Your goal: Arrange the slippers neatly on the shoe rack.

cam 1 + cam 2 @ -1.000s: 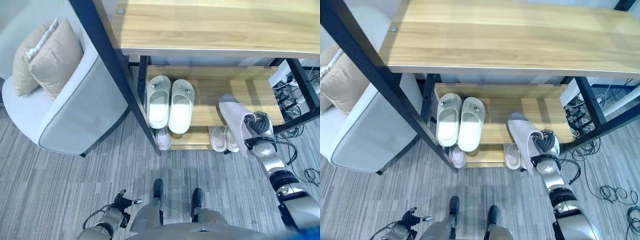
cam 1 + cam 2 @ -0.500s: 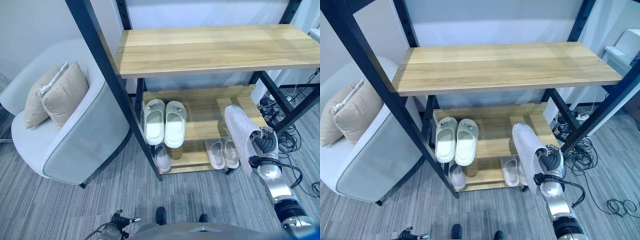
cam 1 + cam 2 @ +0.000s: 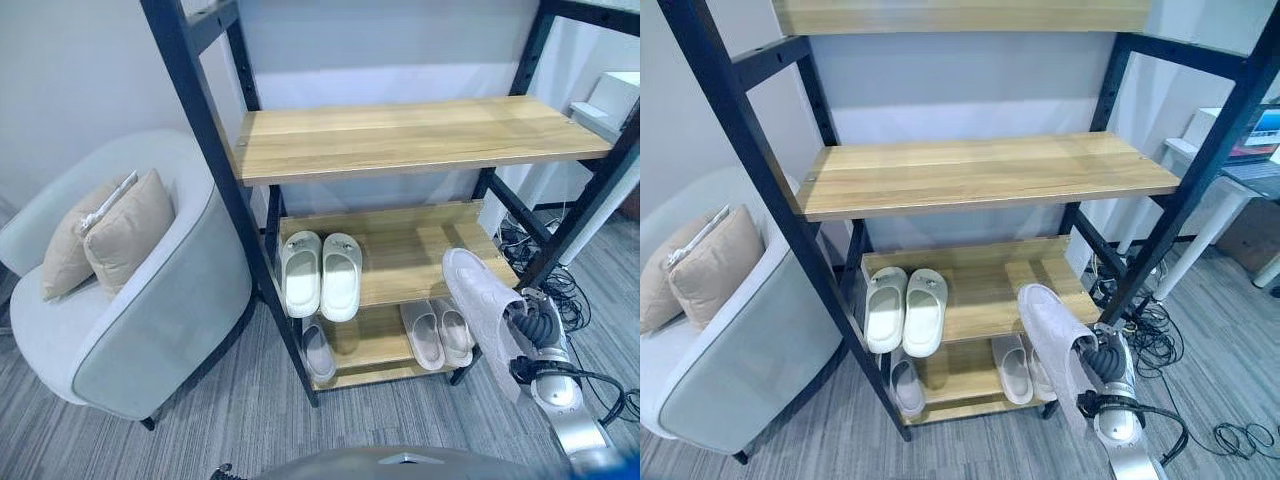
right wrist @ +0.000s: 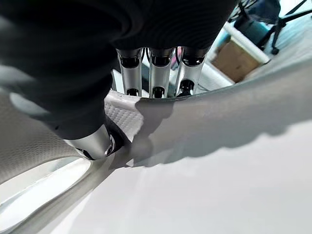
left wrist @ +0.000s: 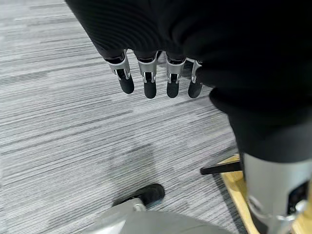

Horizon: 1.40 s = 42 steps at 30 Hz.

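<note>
My right hand is shut on a pale grey slipper, held sole outward and toe up in front of the shoe rack's right front post. In the right wrist view the fingers curl over the slipper's strap and the thumb presses it from the other side. A white pair lies on the middle shelf at its left end. On the bottom shelf lie another pale pair and a single slipper. My left hand hangs open over the carpet, holding nothing.
A grey armchair with beige cushions stands close against the rack's left side. Cables lie on the floor behind the rack's right legs, and white furniture stands further right. Grey carpet runs in front of the rack.
The whole picture has shifted as the camera rose, so more of the rack shows. My right hand keeps its hold on the slipper by the rack's right front.
</note>
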Available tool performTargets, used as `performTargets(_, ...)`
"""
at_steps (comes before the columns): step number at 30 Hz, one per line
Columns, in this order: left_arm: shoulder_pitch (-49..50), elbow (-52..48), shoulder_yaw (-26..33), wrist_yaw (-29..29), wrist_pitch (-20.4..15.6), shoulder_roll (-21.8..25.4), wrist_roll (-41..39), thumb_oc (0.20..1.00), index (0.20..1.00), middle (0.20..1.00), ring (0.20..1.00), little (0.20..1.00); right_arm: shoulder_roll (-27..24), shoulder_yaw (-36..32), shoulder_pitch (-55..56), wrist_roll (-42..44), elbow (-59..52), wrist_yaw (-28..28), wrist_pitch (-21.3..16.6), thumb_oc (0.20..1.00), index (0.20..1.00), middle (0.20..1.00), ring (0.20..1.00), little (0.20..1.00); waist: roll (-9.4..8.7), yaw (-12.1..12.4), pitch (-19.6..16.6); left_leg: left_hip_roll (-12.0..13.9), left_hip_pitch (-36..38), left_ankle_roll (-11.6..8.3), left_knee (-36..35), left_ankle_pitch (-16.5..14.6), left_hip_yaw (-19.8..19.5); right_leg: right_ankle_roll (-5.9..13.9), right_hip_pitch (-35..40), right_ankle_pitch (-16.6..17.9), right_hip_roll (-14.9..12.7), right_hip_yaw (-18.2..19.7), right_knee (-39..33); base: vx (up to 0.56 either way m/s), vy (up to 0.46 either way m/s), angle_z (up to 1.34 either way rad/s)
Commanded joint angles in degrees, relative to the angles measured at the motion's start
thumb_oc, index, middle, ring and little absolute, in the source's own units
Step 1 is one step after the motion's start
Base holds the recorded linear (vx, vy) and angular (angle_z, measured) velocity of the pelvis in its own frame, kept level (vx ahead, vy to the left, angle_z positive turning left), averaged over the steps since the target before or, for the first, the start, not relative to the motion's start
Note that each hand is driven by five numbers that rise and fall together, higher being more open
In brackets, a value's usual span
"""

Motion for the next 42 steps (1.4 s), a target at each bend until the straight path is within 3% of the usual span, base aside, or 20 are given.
performTargets(1,-4.09,3.14,1.60,-0.72,-1.11,0.89,0.06,1.000,1.000,1.000,1.000,1.000,-0.51,-1.29,-4.51,0.30,-0.48,0.80,-3.37,0.200,0.200,0.200,0.200,0.200,-0.68,1.54,1.40,2.91,2.04,-1.85,0.74,-5.15,3.51,2.91,-1.11,-3.33,-2.01,0.30,4.00,-0.03,0.097,-0.17)
performTargets(8,-3.37,3.08,2.25,-1.38,-1.02,1.09,-0.96,1.000,1.000,1.000,1.000,1.000,2.83,1.38,-4.56,2.77,1.86,2.70,-3.09,0.200,0.200,0.200,0.200,0.200,-1.21,1.83,1.97,0.60,2.68,0.39,1.47,-6.29,3.64,4.13,-3.77,-3.10,-4.32,1.35,9.79,-0.04,0.180,-0.07)
performTargets(10,-3.46,3.31,2.36,-1.58,-0.92,1.58,-0.52,1.000,1.000,1.000,1.000,1.000,4.06,1.88,-5.27,2.83,2.54,2.93,-2.89,0.200,0.200,0.200,0.200,0.200,-1.87,1.79,4.84,-0.56,1.80,2.13,4.61,-7.64,3.36,5.08,-8.75,0.22,-6.19,2.77,20.10,-0.14,0.226,-0.11)
performTargets(12,-3.56,2.92,2.18,-1.57,-0.96,2.22,-0.39,1.000,1.000,1.000,1.000,1.000,4.39,2.13,-5.15,2.86,2.39,2.85,-3.01,0.200,0.200,0.200,0.200,0.200,-1.81,1.81,5.78,-0.79,0.76,2.63,6.39,-8.24,2.60,4.94,-11.40,0.11,-6.14,3.99,23.86,-0.05,0.114,0.12)
performTargets(14,-3.58,3.14,2.02,-1.49,-1.28,2.38,-0.82,1.000,1.000,1.000,1.000,1.000,4.39,2.08,-5.64,3.22,3.49,2.58,-3.09,0.200,0.200,0.200,0.200,0.200,-1.67,1.64,6.71,-1.19,1.49,2.75,6.19,-8.81,1.77,3.86,-13.76,-0.02,-5.90,4.29,19.73,0.05,0.019,0.27)
performTargets(16,-3.71,3.37,2.04,-1.66,-1.37,2.40,-1.13,1.000,1.000,1.000,1.000,1.000,4.46,2.22,-6.06,3.46,3.86,2.23,-3.35,0.200,0.200,0.200,0.200,0.200,-1.75,1.91,7.13,-1.21,1.60,2.61,6.53,-9.00,1.69,3.87,-13.56,0.49,-6.18,2.98,17.96,0.04,-0.058,0.13)
performTargets(17,-3.05,3.86,3.01,-1.32,-1.42,2.26,-0.95,1.000,1.000,1.000,1.000,1.000,4.56,2.12,-4.71,2.81,2.68,2.32,-3.50,0.200,0.200,0.200,0.200,0.200,-2.27,1.76,6.73,-1.48,1.36,2.45,7.06,-9.25,0.91,4.45,-12.13,0.50,-5.52,3.99,13.94,0.05,-0.116,0.38)
performTargets(21,-1.90,4.11,2.87,-1.52,-1.55,1.50,-0.86,1.000,1.000,1.000,1.000,1.000,4.19,2.54,-2.78,2.58,1.90,3.16,-3.76,0.200,0.200,0.200,0.200,0.200,-2.58,2.06,4.58,-0.73,1.77,1.59,5.93,-8.82,0.31,4.53,-9.20,-0.66,-4.37,4.26,11.13,0.10,-0.138,0.34)
performTargets(26,-2.02,3.06,2.15,-1.91,-1.73,1.09,-1.95,1.000,1.000,1.000,1.000,1.000,3.87,4.24,-1.07,3.16,2.18,5.33,-4.00,0.200,0.200,0.200,0.200,0.200,-2.22,1.82,3.62,0.58,3.48,0.57,4.98,-8.91,-1.04,3.86,-7.99,-3.12,-3.48,3.49,12.44,0.09,-0.119,0.15)
performTargets(29,-2.75,1.69,2.31,-2.30,-1.98,1.88,-3.97,1.000,1.000,1.000,1.000,1.000,2.73,6.29,-0.55,3.43,0.58,7.81,-4.65,0.200,0.200,0.200,0.200,0.200,-2.57,1.92,5.10,0.89,2.30,0.25,9.45,-10.19,-1.82,3.12,-8.88,-5.27,-3.31,3.35,17.11,0.01,-0.097,0.04)
performTargets(34,-4.61,1.07,2.48,-2.77,-2.37,2.92,-6.28,1.000,1.000,1.000,1.000,1.000,-1.08,9.66,-1.34,0.53,-3.62,10.37,-5.90,0.200,0.200,0.200,0.200,0.200,-3.62,2.44,9.62,1.96,-6.38,-1.23,19.00,-11.36,-4.23,2.05,-14.51,-8.04,-4.06,0.98,25.77,-0.13,-0.119,0.26)
performTargets(38,-6.39,-0.48,1.79,-2.88,-3.01,3.48,-8.80,1.000,1.000,1.000,1.000,1.000,-3.10,11.70,-2.46,0.10,-4.55,10.81,-6.49,0.200,0.200,0.200,0.200,0.200,-3.73,2.75,10.95,2.87,-13.60,-2.53,21.91,-10.05,-6.92,1.13,-19.08,-9.50,-4.51,-1.56,29.08,-0.16,-0.137,0.43)
performTargets(40,-7.02,-1.48,0.37,-2.61,-3.29,3.31,-8.77,1.000,1.000,1.000,1.000,1.000,-4.78,11.83,-2.63,-1.38,-5.76,9.85,-6.90,0.200,0.200,0.200,0.200,0.200,-3.55,2.79,11.83,3.79,-18.87,-3.50,25.54,-9.73,-7.86,0.08,-20.54,-10.85,-5.34,-5.00,30.85,-0.15,-0.164,0.60)
performTargets(42,-7.00,-1.88,-0.48,-2.40,-3.38,2.63,-8.36,1.000,1.000,1.000,1.000,1.000,-5.23,11.82,-2.49,-2.04,-6.11,9.51,-7.04,0.200,0.200,0.200,0.200,0.200,-2.96,2.27,11.58,4.91,-21.78,-3.44,27.91,-9.73,-6.42,-0.51,-21.80,-11.55,-5.42,-6.57,31.88,-0.10,-0.117,0.92)
